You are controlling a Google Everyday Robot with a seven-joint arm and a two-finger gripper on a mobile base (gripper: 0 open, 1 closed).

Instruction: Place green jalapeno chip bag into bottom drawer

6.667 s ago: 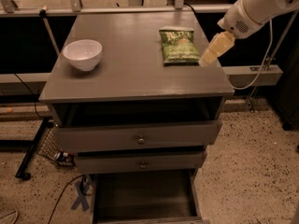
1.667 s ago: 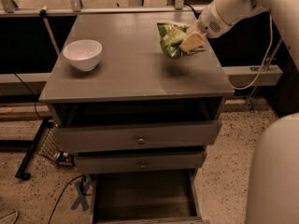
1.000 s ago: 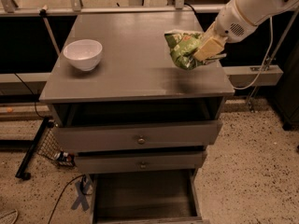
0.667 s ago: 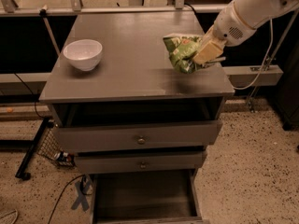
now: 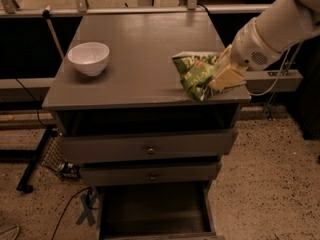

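The green jalapeno chip bag [image 5: 194, 75] hangs tilted over the front right edge of the grey cabinet top [image 5: 135, 59]. My gripper [image 5: 223, 76] is shut on the bag's right side and holds it lifted off the surface. The white arm comes in from the upper right. The bottom drawer [image 5: 152, 214] is pulled open below, showing its dark grey interior. It lies lower and to the left of the bag.
A white bowl [image 5: 89, 58] stands at the left of the cabinet top. Two knobbed drawers [image 5: 148, 147] sit slightly open above the bottom one. Cables and a black wire rack [image 5: 50, 159] lie on the speckled floor at left. A rail runs behind the cabinet.
My gripper closed on the bag, lifted it off the cabinet top and carried it toward the front right edge. In the last second it has moved slightly forward and lower.
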